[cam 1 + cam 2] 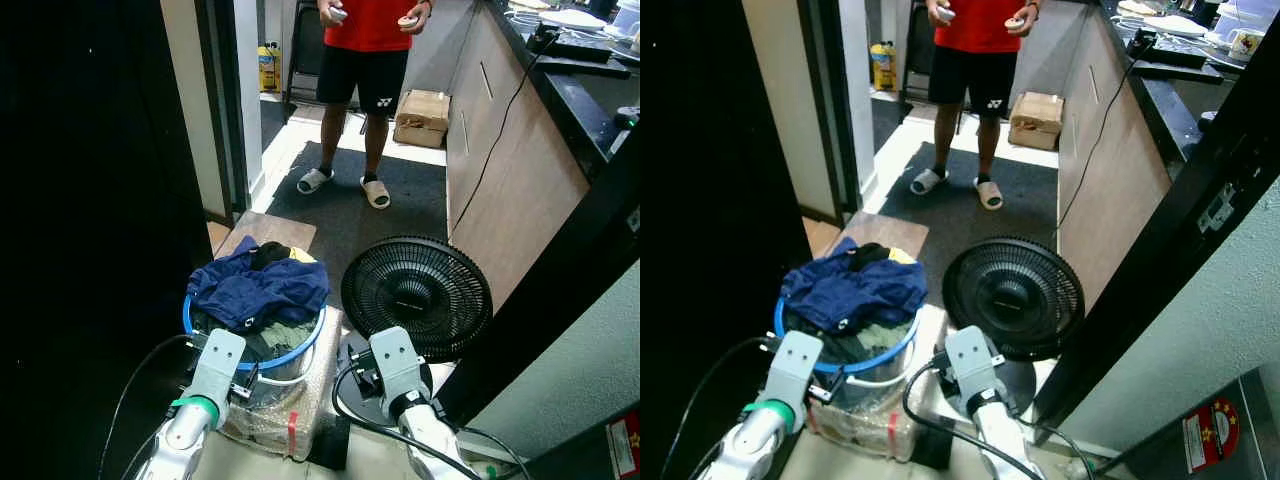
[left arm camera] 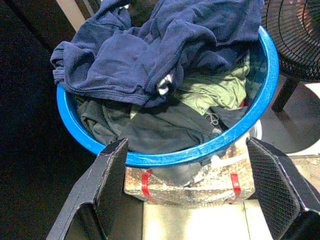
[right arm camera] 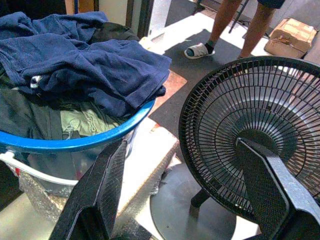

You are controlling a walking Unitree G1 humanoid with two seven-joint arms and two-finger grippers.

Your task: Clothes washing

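While the laundry basket sits low in the head view at about seven o'clock, heaped past its blue rim with clothes, you are at the approach step of the washing job, with nothing lifted yet. A navy garment lies on top, with darker and pale green pieces under it; I count one basket, standing on one plastic-wrapped package with red tape. Your left gripper hangs just short of the near rim, its two black fingers spread wide with nothing between them. Your right gripper is equally wide apart and empty, aimed between the basket's edge and the one black floor fan, which stands just beside the basket at about five o'clock. Next, I judge, you need to bring both grippers to the rim on opposite sides, or take the top garment, keeping the right arm off the fan grille. One person stands at twelve o'clock, well apart, beside one cardboard box.
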